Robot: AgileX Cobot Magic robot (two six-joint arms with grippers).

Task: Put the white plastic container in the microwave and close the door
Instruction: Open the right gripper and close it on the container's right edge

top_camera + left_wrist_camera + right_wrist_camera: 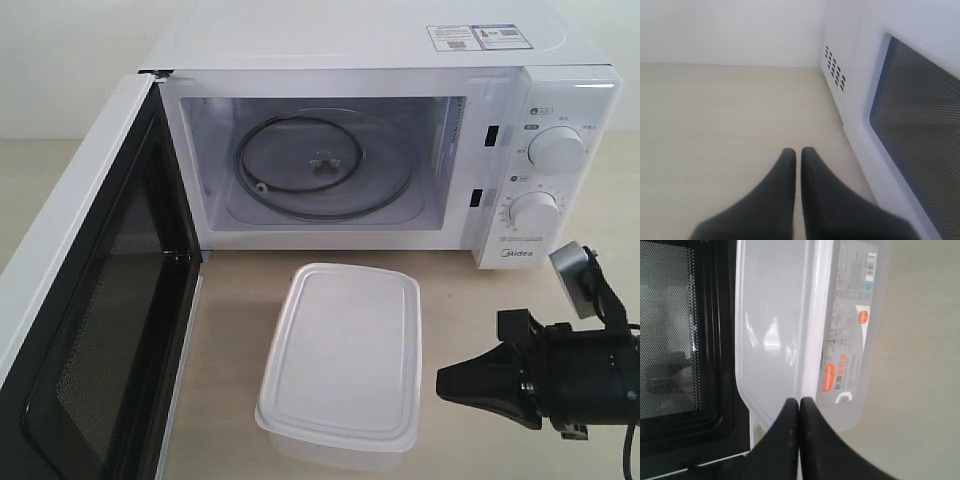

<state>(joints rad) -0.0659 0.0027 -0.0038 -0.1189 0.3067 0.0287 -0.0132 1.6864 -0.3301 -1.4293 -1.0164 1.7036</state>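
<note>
The white plastic container [343, 360] rests on the table in front of the microwave [385, 140], lid on. The door [85, 300] is swung wide open at the left, and the glass turntable [325, 165] shows inside. My right gripper [442, 384] hangs shut and empty just right of the container, pointing at its side. In the right wrist view the container [790, 330] with its red-and-black label [840, 380] lies just beyond the closed fingertips [799, 402]. My left gripper [798, 152] is shut and empty over bare table, outside the door [920, 130]; it is out of the exterior view.
The microwave's two dials [555, 150] sit on its right panel. Vent holes [835, 70] mark the microwave's side wall. The light wooden table [470, 300] extends in front of the oven and right of the container.
</note>
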